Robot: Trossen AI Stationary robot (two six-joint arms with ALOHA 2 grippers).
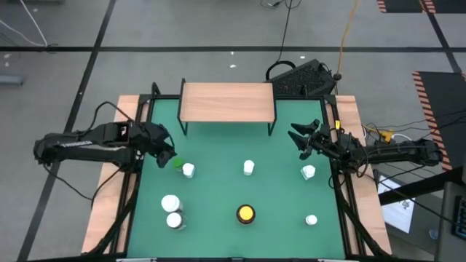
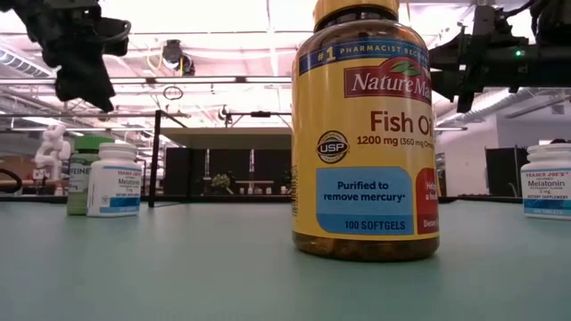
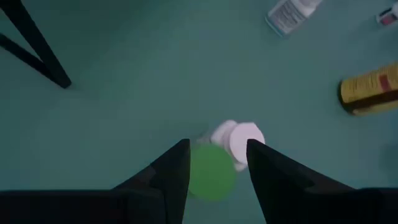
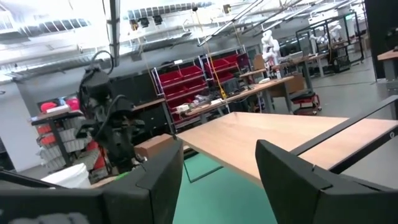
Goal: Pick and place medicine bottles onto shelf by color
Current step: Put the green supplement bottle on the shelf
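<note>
My left gripper [image 1: 167, 153] [image 3: 217, 147] hovers open above the green-capped bottle [image 1: 177, 163] [image 3: 211, 173], which stands upright on the green mat. In the left wrist view the green cap shows between and below the two fingers. A white bottle [image 1: 188, 170] [image 3: 245, 142] stands right beside it. The amber bottle with a yellow cap [image 1: 246, 214] [image 2: 366, 134] stands near the table's near edge. My right gripper [image 1: 299, 138] [image 4: 217, 180] is open, raised to the right of the wooden shelf [image 1: 226, 102] [image 4: 280, 140].
More white bottles stand on the mat: one at the centre [image 1: 249, 168], one on the right [image 1: 308, 172], one at the near right [image 1: 311, 220], two at the near left [image 1: 170, 203] [image 1: 174, 220]. Nothing stands on the shelf's board. A black frame [image 1: 154, 94] borders the table.
</note>
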